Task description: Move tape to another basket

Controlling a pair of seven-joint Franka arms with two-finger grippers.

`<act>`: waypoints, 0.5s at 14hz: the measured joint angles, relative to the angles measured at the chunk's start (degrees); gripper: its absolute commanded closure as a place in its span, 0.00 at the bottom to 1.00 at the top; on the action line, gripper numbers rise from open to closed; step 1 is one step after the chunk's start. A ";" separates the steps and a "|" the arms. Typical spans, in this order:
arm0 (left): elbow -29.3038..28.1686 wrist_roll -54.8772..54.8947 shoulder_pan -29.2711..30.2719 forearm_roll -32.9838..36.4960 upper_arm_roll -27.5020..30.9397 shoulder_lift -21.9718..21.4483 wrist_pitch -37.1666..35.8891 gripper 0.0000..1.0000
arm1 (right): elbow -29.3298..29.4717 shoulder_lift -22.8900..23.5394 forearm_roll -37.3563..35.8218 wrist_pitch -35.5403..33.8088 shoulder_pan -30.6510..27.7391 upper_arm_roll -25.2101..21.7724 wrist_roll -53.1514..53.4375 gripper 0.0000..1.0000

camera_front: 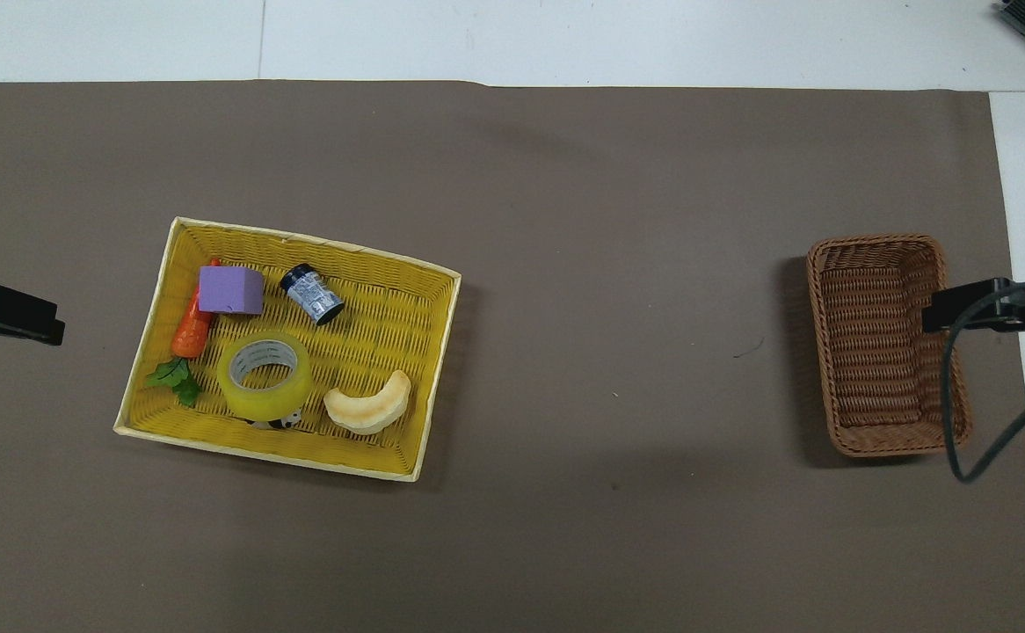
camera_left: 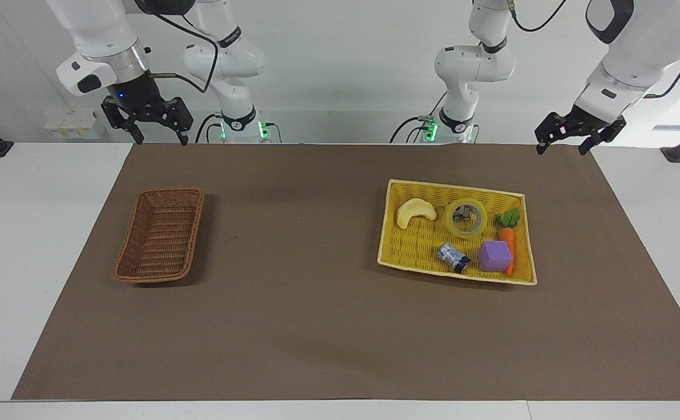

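Observation:
The tape (camera_left: 466,217) is a translucent yellow ring lying flat in the bright yellow basket (camera_left: 456,187), between a pale crescent toy and a carrot's leaves; it also shows in the overhead view (camera_front: 265,378). The brown wicker basket (camera_left: 171,191) stands empty toward the right arm's end of the table, and shows in the overhead view (camera_front: 873,239). My left gripper (camera_left: 561,150) hangs open and empty above the mat's edge, apart from the yellow basket. My right gripper (camera_left: 161,140) hangs open and empty above the mat's edge, well above the wicker basket.
The yellow basket (camera_front: 310,239) also holds a pale crescent toy (camera_front: 370,404), a purple cube (camera_front: 230,290), a toy carrot (camera_front: 192,330) and a small dark can (camera_front: 312,294). A brown mat (camera_left: 305,291) covers the white table between the baskets.

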 measured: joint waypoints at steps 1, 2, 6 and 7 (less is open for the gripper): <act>0.02 0.03 0.00 0.00 0.00 0.04 0.00 0.00 | 0.00 0.00 0.00 0.00 0.00 0.00 0.00 0.00; 0.13 0.09 0.00 0.00 0.01 -0.05 0.00 0.00 | 0.00 0.00 0.00 0.00 0.00 0.00 0.00 0.00; 0.34 0.10 0.02 0.00 0.33 -0.34 0.00 0.00 | 0.00 0.00 0.00 0.00 0.00 0.00 0.00 0.00; 0.33 0.10 0.02 0.00 0.39 -0.34 0.00 0.00 | 0.00 0.00 0.00 0.00 0.00 0.00 0.00 0.00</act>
